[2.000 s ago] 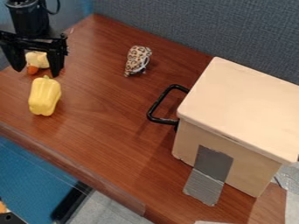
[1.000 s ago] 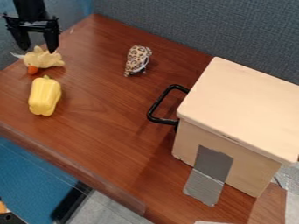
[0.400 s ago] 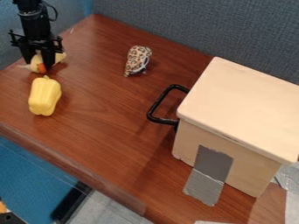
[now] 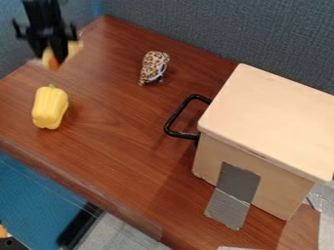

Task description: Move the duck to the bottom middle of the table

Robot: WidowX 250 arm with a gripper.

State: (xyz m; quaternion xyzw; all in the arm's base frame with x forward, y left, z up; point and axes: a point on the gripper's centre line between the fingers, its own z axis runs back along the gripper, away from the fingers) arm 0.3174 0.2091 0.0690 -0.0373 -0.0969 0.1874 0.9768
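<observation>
Camera view puts your gripper (image 4: 52, 57) at the upper left, narrowed around the yellow duck (image 4: 75, 49) and holding it above the worktop (image 4: 124, 141). Below them in your view stands a yellow pepper (image 4: 50, 108), apart from the duck. To your right, a spotted toy (image 4: 154, 67) lies near the back edge, left of the pale box (image 4: 267, 122) with its black handle (image 4: 173, 117).

So the table (image 4: 117, 161) is reddish-brown wood grain, far corner at 11 o'clock. Fabric-look gray-blue partition (image 4: 196, 24) runs along behind it from 11 round to 3, and there's a bluish panel (image 4: 16, 49) at 10. Floor-wise, blue surface (image 4: 32, 195) at 8, pale gray patch (image 4: 124, 232) near 7. Lighting's pretty soft.
</observation>
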